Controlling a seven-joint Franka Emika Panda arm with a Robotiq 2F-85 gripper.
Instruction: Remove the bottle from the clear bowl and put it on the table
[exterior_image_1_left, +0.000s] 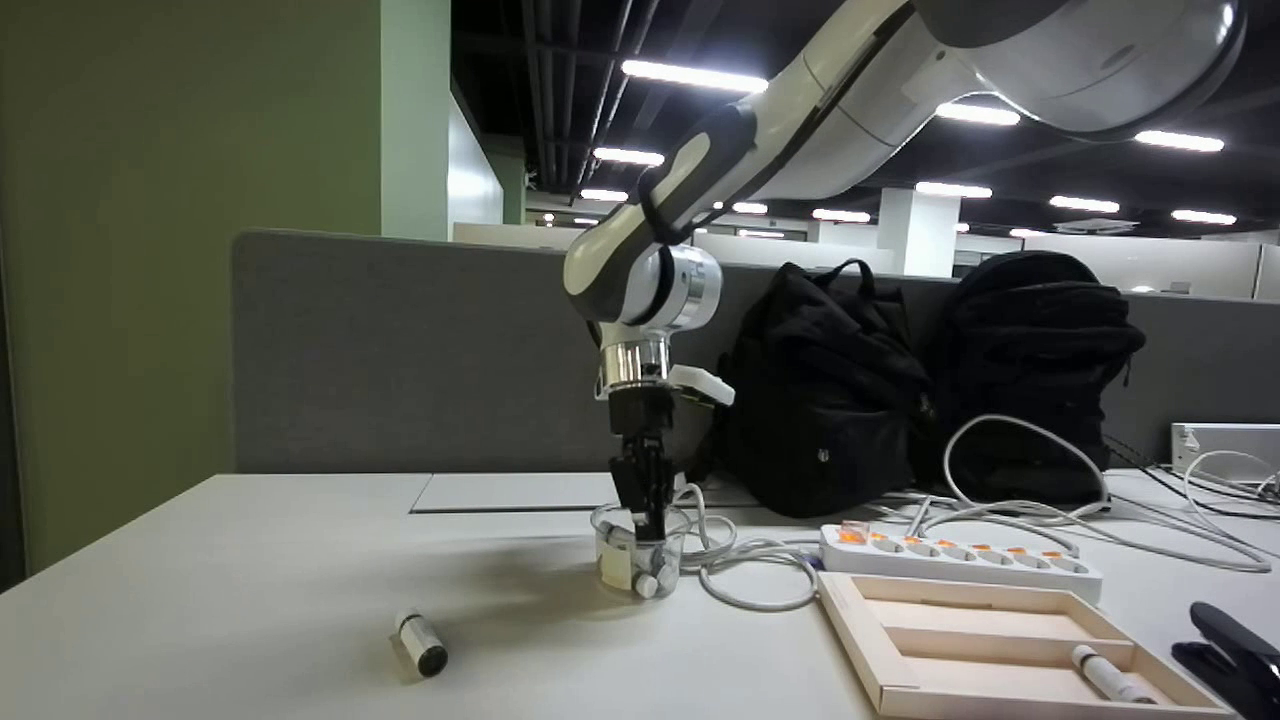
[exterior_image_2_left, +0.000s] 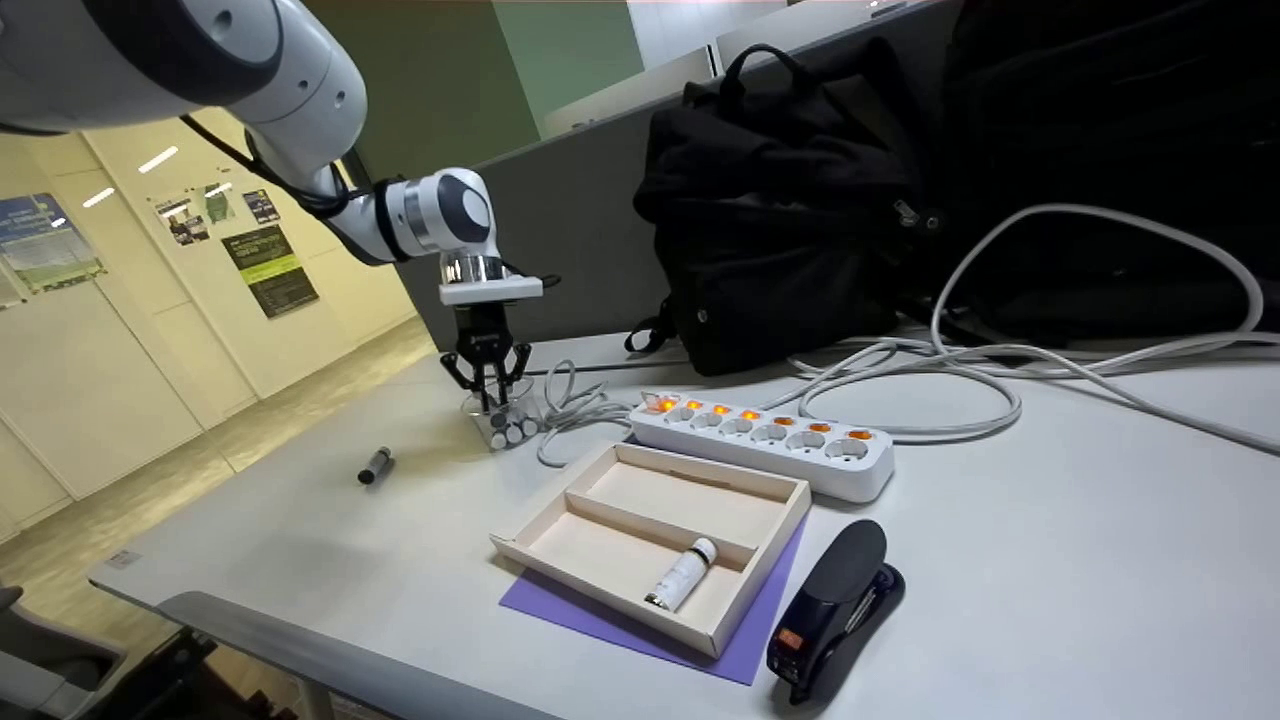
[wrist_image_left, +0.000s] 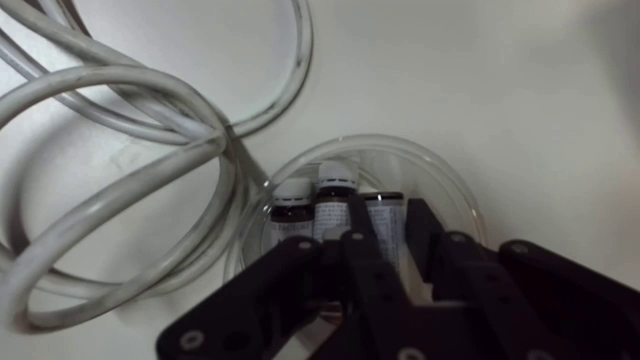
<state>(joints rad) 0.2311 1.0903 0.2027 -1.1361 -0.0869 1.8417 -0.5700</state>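
Note:
The clear bowl (exterior_image_1_left: 606, 548) stands on the pale table (exterior_image_1_left: 300, 570). It also shows in an exterior view (exterior_image_2_left: 474, 420) and in the wrist view (wrist_image_left: 452, 177). It holds several small bottles. A whitish-labelled bottle (wrist_image_left: 386, 222) with a dark-edged end lies between my gripper's fingers (wrist_image_left: 387, 205). Two white-capped dark bottles (wrist_image_left: 292, 200) (wrist_image_left: 338, 182) lie beside it. My gripper (exterior_image_1_left: 651, 530) points down into the bowl, also in an exterior view (exterior_image_2_left: 492, 398). Its fingers are about a bottle's width apart. Whether they press on the bottle is unclear; the left finger hides its edge.
A whitish bottle with a dark end (exterior_image_1_left: 420, 645) lies on the table. A coiled cable (exterior_image_1_left: 760, 605) lies beside the bowl. A power strip (exterior_image_1_left: 960, 560), a wooden tray (exterior_image_1_left: 862, 640) with a white bottle (exterior_image_1_left: 1108, 676) and a stapler (exterior_image_2_left: 840, 610) stand farther along. Black backpacks (exterior_image_1_left: 820, 400) stand behind.

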